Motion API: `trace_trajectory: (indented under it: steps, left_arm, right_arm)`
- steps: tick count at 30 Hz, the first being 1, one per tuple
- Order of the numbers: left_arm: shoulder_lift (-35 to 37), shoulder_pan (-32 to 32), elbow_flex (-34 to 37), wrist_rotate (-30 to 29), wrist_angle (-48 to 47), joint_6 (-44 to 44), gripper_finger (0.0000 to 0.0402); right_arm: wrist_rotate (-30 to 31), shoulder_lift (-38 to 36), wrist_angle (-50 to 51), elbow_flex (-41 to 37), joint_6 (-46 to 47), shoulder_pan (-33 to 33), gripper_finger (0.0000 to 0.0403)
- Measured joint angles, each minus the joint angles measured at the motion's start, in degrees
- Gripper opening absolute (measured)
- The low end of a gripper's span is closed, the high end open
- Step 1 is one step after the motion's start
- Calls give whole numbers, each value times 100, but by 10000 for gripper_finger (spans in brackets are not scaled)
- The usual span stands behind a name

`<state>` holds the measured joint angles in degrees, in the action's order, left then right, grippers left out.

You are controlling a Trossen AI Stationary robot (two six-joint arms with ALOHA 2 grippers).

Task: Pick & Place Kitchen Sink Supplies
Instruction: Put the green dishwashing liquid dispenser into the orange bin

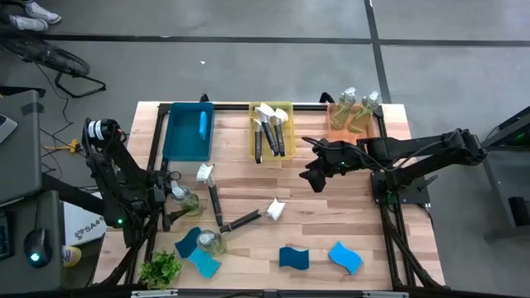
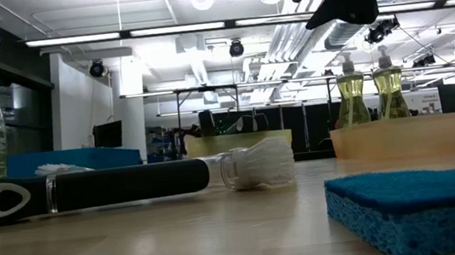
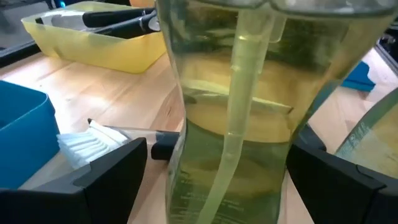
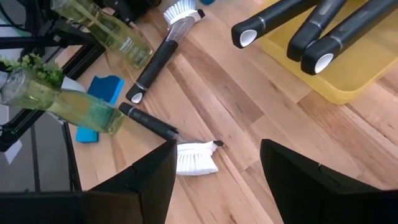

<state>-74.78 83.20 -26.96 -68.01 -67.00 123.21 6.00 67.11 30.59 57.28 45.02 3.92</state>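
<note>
While the left gripper closes its fingers around a soap bottle beside the blue bin, a loose grip could tip it; the right gripper hovers partly open near the yellow bin

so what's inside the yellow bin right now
The yellow bin holds dish brushes with black handles and white heads, at least three by the handle ends in the right wrist view. The bin floor around them is in view, but anything under the brushes cannot be seen.

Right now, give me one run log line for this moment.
left gripper: around soap bottle, table's left | right gripper: open, empty, above table centre | orange tray: two bottles
</note>
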Motion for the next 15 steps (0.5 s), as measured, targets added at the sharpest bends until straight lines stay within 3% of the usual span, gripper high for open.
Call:
trace_trajectory:
  steps: [6,15]
  left_arm:
    - [0,7,0,17,11,175,327]
    - [0,7,-4,34,6,484,194]
  right_arm:
    - [2,0,-2,0,65,0,224]
    - [-39,0,-2,0,147,0,224]
